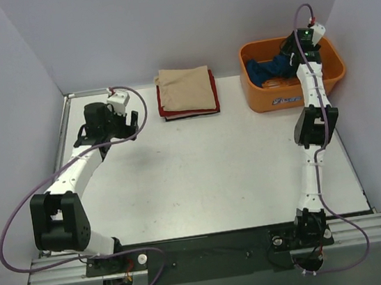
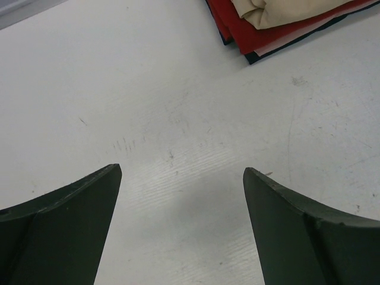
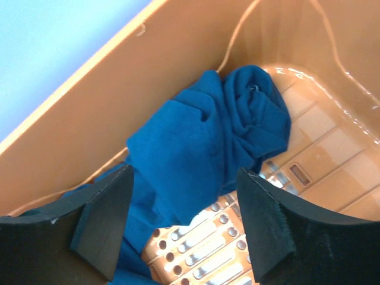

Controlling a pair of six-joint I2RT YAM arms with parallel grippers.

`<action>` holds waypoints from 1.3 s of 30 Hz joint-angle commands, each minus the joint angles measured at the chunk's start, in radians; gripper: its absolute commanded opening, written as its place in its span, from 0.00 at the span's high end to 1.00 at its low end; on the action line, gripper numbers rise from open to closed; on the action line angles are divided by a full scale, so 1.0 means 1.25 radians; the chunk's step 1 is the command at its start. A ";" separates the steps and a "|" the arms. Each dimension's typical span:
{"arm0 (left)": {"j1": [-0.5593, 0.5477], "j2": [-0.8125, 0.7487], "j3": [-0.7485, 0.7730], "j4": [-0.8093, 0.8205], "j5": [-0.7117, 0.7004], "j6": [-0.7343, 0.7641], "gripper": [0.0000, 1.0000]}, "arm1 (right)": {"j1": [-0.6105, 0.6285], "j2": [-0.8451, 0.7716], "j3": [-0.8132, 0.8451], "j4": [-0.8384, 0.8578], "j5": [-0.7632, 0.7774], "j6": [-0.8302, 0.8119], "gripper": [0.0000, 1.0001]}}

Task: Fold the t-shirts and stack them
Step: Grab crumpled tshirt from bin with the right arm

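The right gripper (image 3: 184, 199) is reaching down into the orange plastic tub (image 3: 89, 119) at the far right of the bench (image 1: 202, 176). Its jaws are standing apart, straddling the crumpled dark blue cloth t-shirt (image 3: 202, 154). They are not pinching any fabric that the wrist view shows. The shirt is lying bunched against the tub's wall, part of it spilling over the ribbed, perforated floor.

The left gripper (image 2: 181, 172) is hovering over bare bench with its jaws spread wide and holding nothing. It is sitting near the stack of folded shirts, where a beige folded square (image 1: 186, 90) is lying on top of a red one (image 2: 261, 35), with a dark edge showing beneath.

The risk here is probably a poor bite. If the jaws are catching only a thin fold at the edge of the bundle, the cloth may be slipping free as it lifts. It could also come up twisted and be hard to spread flat. A jaw going too deep could scrape the tub floor, or drag the tub itself across the bench. The shirt may also snag on the rim on the way out. The left arm, parked close to the stack, could nudge the finished pile if it swings over carelessly.
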 commanded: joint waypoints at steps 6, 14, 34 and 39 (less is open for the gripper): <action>0.007 0.020 0.077 -0.021 -0.054 0.075 0.06 | 0.004 0.067 0.023 -0.011 -0.013 0.014 0.46; 0.007 0.008 0.078 -0.034 -0.026 0.068 0.07 | -0.002 -0.040 -0.018 0.073 -0.025 -0.019 1.00; 0.016 -0.223 0.038 -0.065 0.063 -0.116 0.06 | 0.193 -0.703 -0.249 0.357 -0.258 -0.196 1.00; 0.005 -0.290 0.014 -0.052 0.053 -0.137 0.04 | 0.311 -0.891 -0.310 0.490 -0.410 -0.174 1.00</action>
